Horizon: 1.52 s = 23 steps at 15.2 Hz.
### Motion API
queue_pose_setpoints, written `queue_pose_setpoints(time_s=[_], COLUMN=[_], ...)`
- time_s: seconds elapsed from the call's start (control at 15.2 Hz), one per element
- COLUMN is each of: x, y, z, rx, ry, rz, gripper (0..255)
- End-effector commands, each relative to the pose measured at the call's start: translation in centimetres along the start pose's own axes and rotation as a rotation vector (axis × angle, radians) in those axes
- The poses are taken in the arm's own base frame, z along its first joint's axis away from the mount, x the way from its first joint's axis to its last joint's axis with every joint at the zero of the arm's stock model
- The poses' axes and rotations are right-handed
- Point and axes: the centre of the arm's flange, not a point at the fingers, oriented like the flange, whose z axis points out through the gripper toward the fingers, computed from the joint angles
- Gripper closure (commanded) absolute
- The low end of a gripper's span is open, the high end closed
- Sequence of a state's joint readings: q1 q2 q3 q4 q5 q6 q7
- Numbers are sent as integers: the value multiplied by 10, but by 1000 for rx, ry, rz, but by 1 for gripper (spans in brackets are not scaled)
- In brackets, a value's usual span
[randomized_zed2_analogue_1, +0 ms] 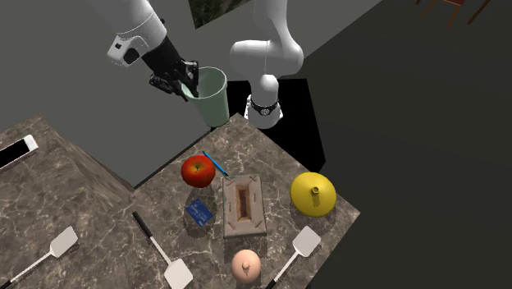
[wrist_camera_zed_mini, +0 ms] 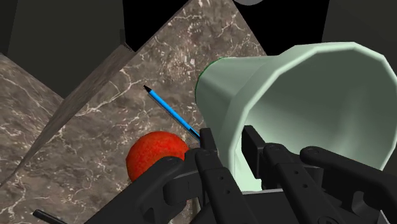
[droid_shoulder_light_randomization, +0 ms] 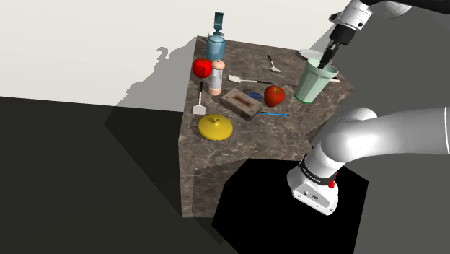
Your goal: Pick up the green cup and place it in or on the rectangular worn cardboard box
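Observation:
The pale green cup (droid_shoulder_light_randomization: 314, 81) (randomized_zed2_analogue_1: 212, 97) (wrist_camera_zed_mini: 299, 108) hangs slightly tilted at the table corner nearest the stand, and looks lifted off the marble top. My gripper (droid_shoulder_light_randomization: 329, 60) (randomized_zed2_analogue_1: 188, 81) (wrist_camera_zed_mini: 231, 150) is shut on its rim, with one finger inside the cup and the other outside its wall. The worn cardboard box (droid_shoulder_light_randomization: 241, 102) (randomized_zed2_analogue_1: 244, 205) is a shallow rectangular tray lying flat near the table's middle, apart from the cup.
A red apple (droid_shoulder_light_randomization: 274, 95) (randomized_zed2_analogue_1: 197, 171) (wrist_camera_zed_mini: 156, 156) and a blue pen (droid_shoulder_light_randomization: 274, 113) (randomized_zed2_analogue_1: 215, 162) (wrist_camera_zed_mini: 168, 109) lie between cup and box. A yellow lidded dish (droid_shoulder_light_randomization: 215, 127) (randomized_zed2_analogue_1: 313, 194), a blue card (randomized_zed2_analogue_1: 198, 212), spatulas (randomized_zed2_analogue_1: 306, 241), a bottle (droid_shoulder_light_randomization: 215, 43) and a second apple (droid_shoulder_light_randomization: 202, 68) crowd the table.

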<state>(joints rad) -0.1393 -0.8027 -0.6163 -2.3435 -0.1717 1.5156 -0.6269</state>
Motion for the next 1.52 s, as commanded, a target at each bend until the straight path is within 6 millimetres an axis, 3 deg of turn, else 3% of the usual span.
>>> queue_pose_setpoints(time_s=[0.0,1.19,1.25,1.45], x=[19,251,260,259], y=[-6,-55,-57,-52], z=[-4,-21,-22,-7], rx=[0,0,0,0], ry=[0,0,0,0], rz=[0,0,0,0], gripper=[255,255,255,255])
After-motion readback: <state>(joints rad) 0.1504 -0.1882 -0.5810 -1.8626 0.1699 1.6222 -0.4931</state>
